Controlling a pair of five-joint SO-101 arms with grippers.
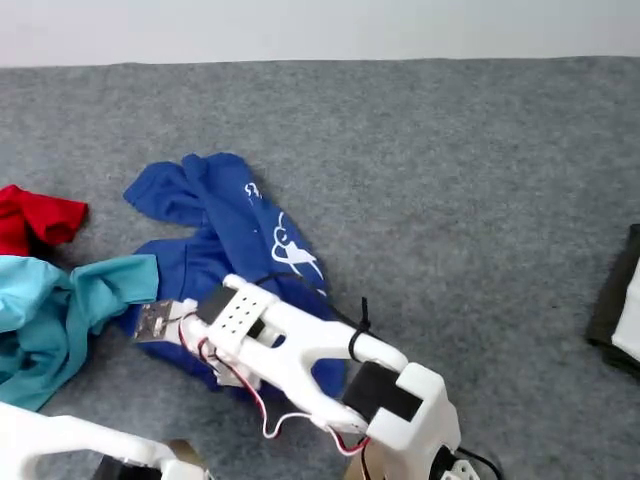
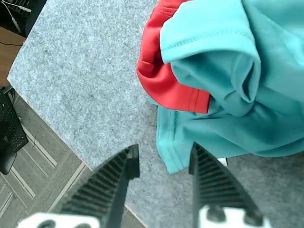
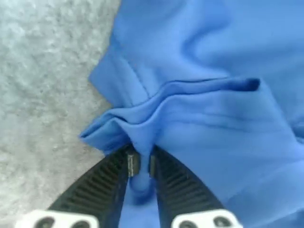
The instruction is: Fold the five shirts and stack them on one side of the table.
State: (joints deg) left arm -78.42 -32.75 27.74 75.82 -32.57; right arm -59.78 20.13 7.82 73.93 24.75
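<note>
Surface: grey felt table (image 1: pixel 450 180), with a pale wall behind its far edge.

High view, shirts: the blue shirt (image 1: pixel 240 250) lies crumpled left of centre. Its long axis runs from the far left to the near right. The teal shirt (image 1: pixel 50 310) touches its left side, and the red shirt (image 1: pixel 35 220) sits at the left edge.

High view, other side: dark and white garments (image 1: pixel 622 300) lie at the right edge, well apart from the blue shirt.

High view, arms: the right arm (image 1: pixel 300 350) lies over the near part of the blue shirt. The left arm (image 1: pixel 60 438) sits at the near left corner, beside the teal shirt.

Left wrist view: the left end effector (image 2: pixel 164 161) has its jaws apart and holds nothing. The teal shirt's hem lies just ahead of the tips, with the red shirt beyond it.

Right wrist view: the right end effector (image 3: pixel 140 164) is clamped on a folded edge of the blue shirt. Bare table lies to one side, and the rest of the cloth spreads away from the tips.

Judgement: the right arm holds the near edge, so the fold probably carries it along the long axis toward the far end.
</note>
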